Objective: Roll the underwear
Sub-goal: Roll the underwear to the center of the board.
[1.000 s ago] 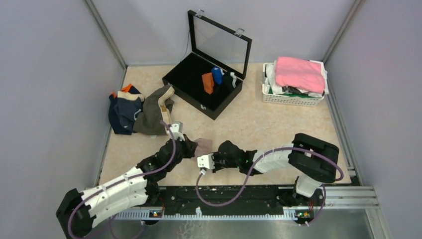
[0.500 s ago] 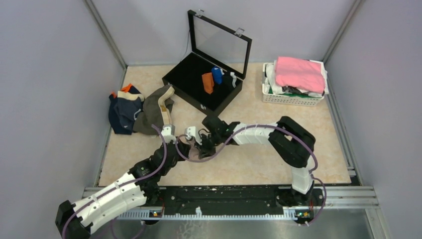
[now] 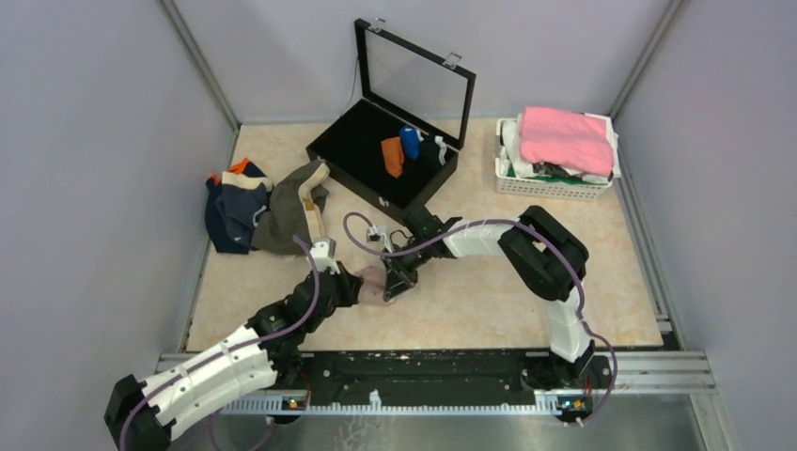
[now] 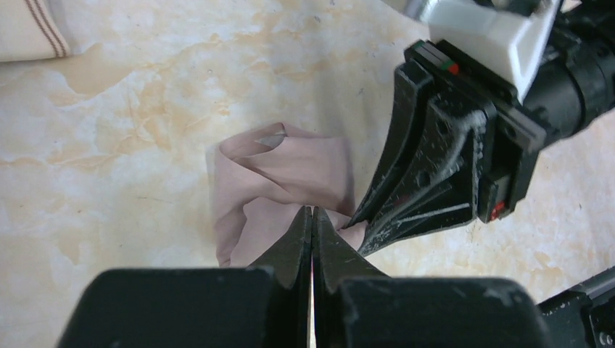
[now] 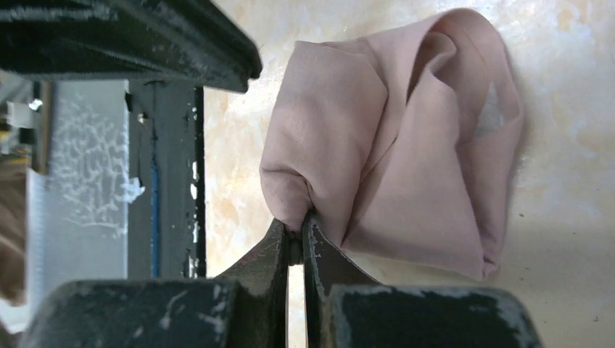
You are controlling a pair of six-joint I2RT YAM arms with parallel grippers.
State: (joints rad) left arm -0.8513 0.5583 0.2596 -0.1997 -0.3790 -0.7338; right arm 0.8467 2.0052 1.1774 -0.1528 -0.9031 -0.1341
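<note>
1. Seen from above, both arms meet over the marble-patterned table [image 3: 489, 282]. The left gripper [image 3: 365, 284] and right gripper [image 3: 395, 286] close in from opposite sides on the pale pink briefs [image 3: 378, 281], which lie crumpled near the table's middle.
2. In the same view, a heap of underwear [image 3: 258, 211] sits well apart at the left wall, navy beside olive-brown with a tan waistband.
3. Behind the arms stands an open black case [image 3: 362, 174] with its glass lid raised. Inside it are an orange roll [image 3: 393, 156] and a blue roll [image 3: 410, 141].
4. To the case's right, a white basket [image 3: 554, 185] carries a bright pink cloth [image 3: 567, 138].
5. From the left wrist, the left gripper [image 4: 312, 216] has its fingers pressed flat together, with the tips above the near edge of the pale pink briefs [image 4: 290, 170]. Whether any fabric is caught between them cannot be told.
6. Also from the left wrist, the right gripper [image 4: 358, 233] comes in from the right, its scuffed black fingers meeting the same edge of the cloth, just beside the left one's tips.
7. From the right wrist, the right gripper [image 5: 296, 230] is clamped on a thick folded corner of the pale pink briefs [image 5: 406, 152]. The rest of the garment lies loosely bunched on the table beyond the fingertips, with a leg opening gaping at the far side.
</note>
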